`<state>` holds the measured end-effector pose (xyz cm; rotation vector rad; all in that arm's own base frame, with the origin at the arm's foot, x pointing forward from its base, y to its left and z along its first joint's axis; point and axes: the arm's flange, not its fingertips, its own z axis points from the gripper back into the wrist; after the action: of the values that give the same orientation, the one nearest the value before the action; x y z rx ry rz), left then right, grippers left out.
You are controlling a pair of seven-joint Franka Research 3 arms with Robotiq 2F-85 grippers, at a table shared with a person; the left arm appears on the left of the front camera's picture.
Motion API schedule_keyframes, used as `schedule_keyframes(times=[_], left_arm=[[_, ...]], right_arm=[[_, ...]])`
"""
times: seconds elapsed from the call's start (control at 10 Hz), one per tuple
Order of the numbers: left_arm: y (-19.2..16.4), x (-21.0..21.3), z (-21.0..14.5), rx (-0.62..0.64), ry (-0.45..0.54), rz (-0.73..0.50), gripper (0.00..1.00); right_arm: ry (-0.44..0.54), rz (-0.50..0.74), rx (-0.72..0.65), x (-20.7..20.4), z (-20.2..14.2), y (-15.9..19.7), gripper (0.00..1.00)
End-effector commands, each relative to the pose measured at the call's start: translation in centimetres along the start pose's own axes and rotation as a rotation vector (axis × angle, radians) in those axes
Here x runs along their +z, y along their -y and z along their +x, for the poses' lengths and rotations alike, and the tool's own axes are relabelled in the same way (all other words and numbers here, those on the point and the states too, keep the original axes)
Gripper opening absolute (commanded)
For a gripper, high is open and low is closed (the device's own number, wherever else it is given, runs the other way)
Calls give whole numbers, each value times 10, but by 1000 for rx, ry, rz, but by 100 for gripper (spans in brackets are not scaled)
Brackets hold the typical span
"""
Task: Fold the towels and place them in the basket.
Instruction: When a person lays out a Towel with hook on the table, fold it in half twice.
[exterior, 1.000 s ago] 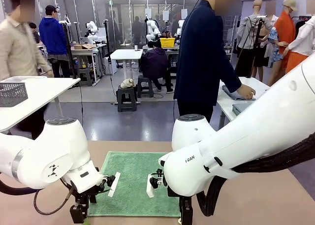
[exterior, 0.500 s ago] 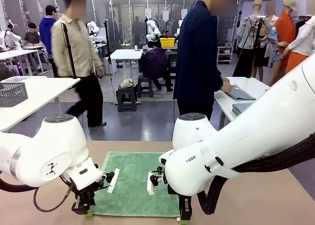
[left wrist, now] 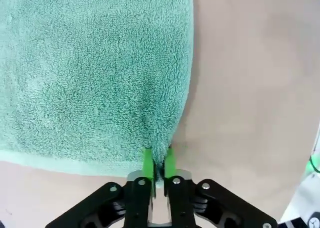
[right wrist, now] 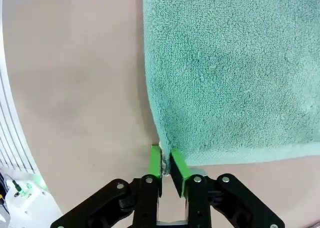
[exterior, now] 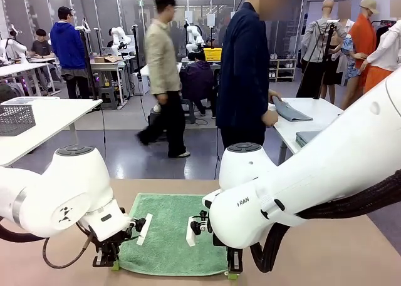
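A green towel lies flat on the tan table, near its front edge. My left gripper is shut on the towel's near left corner; in the left wrist view the green pads pinch the terry edge of the towel. At the near right corner my right gripper is shut on the cloth, and its wrist view shows the towel squeezed between the pads. The pinched corners are still down at the table. The basket is in view.
A person in a dark jacket stands at the far side, handling grey cloth on a white side table. A pale grey lattice basket sits on a white table at left. Bare tan tabletop flanks the towel.
Both grippers shut on the towel's near corners. The near edge has not lifted. A person in beige walked rightward behind the table.
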<state>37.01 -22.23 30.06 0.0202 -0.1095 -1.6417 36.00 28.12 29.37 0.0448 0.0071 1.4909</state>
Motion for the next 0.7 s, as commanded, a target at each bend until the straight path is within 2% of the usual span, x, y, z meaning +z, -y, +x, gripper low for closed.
schedule_keyframes(times=[0.0, 0.6], left_arm=[[5, -7, -1, -11, -23, 8, 0], [2, 4, 1, -26, -24, 35, 0]], right_arm=[[-27, -6, -18, -3, 2, -2, 0], [-54, -25, -4, 14, 4, -1, 0]])
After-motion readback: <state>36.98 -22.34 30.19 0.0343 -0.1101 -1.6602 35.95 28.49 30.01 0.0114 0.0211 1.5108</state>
